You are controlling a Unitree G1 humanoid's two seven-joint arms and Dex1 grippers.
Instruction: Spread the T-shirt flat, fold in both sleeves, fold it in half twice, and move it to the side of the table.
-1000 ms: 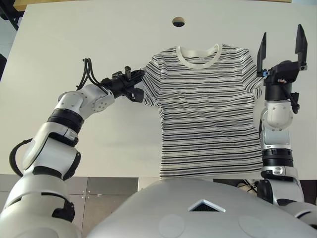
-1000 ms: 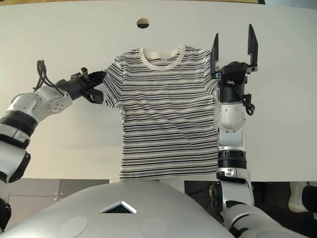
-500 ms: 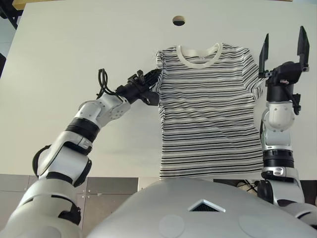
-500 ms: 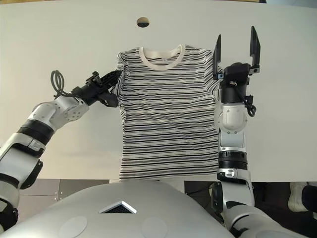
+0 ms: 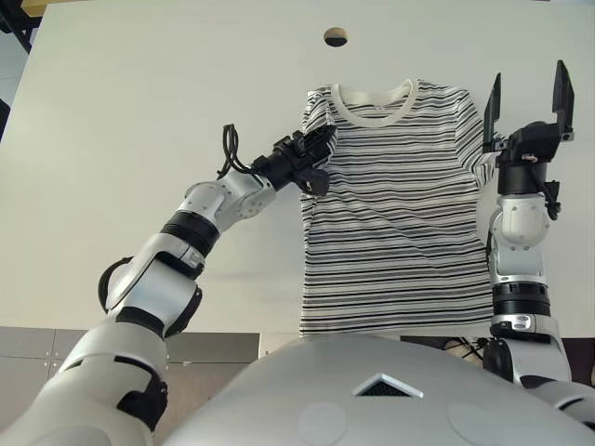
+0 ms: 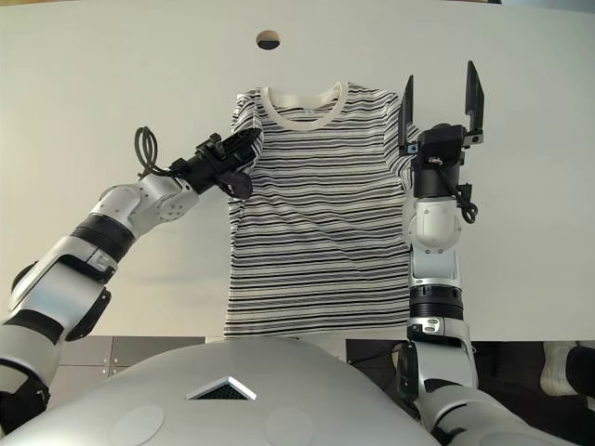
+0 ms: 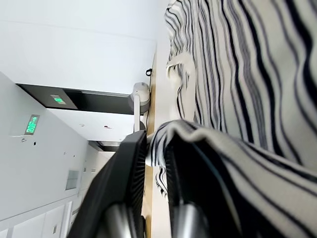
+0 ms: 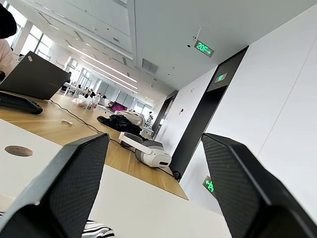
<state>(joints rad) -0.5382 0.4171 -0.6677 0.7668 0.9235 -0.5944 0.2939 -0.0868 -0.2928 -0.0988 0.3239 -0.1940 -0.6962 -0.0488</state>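
Clamping the left sleeve, the left gripper holds it half-folded over the flat T-shirt; right gripper open; later folds remain.

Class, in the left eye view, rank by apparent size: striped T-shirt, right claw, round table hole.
1. striped T-shirt
2. right claw, held up nearer the camera, which may enlarge it
3. round table hole

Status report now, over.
Left gripper shut on left sleeve, held over T-shirt edge. Right gripper open, raised beside right sleeve. Table hole beyond collar.
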